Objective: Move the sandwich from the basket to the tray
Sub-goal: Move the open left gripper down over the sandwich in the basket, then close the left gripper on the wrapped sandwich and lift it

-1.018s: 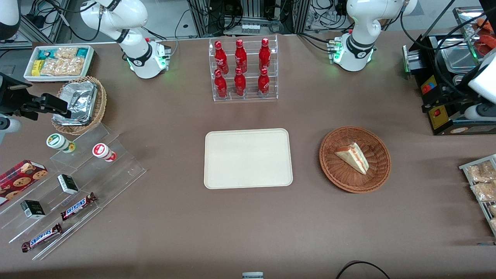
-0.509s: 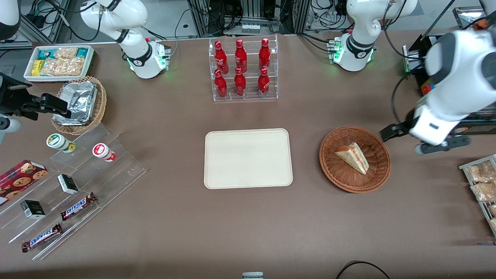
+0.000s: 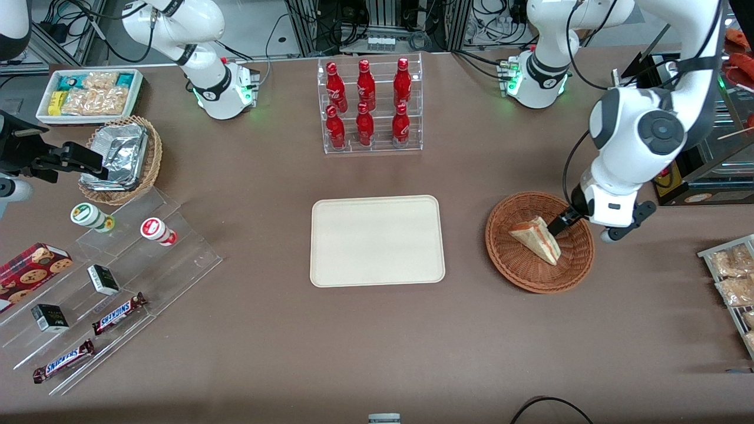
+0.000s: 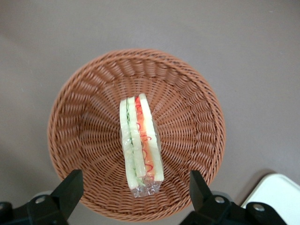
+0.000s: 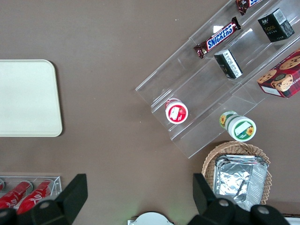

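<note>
1. The claw [image 4: 136, 197] hangs above the basket [image 4: 84, 108] with its two fingers [image 4: 70, 185] spread wide apart, one on each side of the sandwich's line, holding nothing
2. In the front view the claw [image 3: 559, 224] reaches over the basket's rim from the working arm's end of the surface, its dark tip just beside the sandwich [image 3: 537, 238]; whether it touches the bread cannot be told from there
3. The sandwich [image 4: 140, 147] lies in the middle of the basket, wrapped in clear film, standing on edge so that the red and green filling layers face up toward the wrist camera
4. The basket [image 3: 518, 268] sits on the brown surface [image 3: 377, 341], near the tray [image 3: 377, 240] but apart from it, on the side toward the working arm
5. The tray lies flat at the middle of the surface, nothing on it; a corner of it also shows in the wrist view [image 4: 276, 197]
6. Farther from the front camera than the tray stands a clear rack of red bottles [image 3: 368, 103], well apart from the path between basket and tray
7. Judged from this, the task is at its start: the approach is nearly made, but the grasp is not yet closed
8. Left to do: lower onto the sandwich, close on it, lift it clear of the rim, carry it across to the tray and release it there
</note>
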Tool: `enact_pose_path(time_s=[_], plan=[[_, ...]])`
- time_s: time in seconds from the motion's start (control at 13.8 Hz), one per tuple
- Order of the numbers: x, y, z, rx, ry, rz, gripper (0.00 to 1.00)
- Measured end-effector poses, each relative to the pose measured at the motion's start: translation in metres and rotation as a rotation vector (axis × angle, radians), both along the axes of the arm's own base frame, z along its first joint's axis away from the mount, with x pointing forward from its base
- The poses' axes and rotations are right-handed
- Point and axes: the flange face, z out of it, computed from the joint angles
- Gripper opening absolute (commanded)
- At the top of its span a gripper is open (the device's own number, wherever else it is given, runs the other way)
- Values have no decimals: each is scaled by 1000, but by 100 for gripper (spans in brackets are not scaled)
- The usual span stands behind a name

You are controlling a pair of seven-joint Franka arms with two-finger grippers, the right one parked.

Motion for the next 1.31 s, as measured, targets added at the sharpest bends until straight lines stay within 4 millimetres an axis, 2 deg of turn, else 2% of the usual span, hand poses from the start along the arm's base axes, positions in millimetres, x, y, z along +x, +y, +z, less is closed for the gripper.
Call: enact_pose_path(time_s=[0.29, 0.8, 1.09, 1.16, 1.24, 1.31], plan=[[-7, -14, -22, -7, 15, 81, 100], [-4, -25, -67, -18, 18, 109, 100], [-5, -25, -84, -14, 44, 110, 99], [-5, -25, -87, -14, 47, 111, 94], [-4, -25, -90, -15, 45, 112, 84], [-4, -25, -93, -17, 42, 114, 50]])
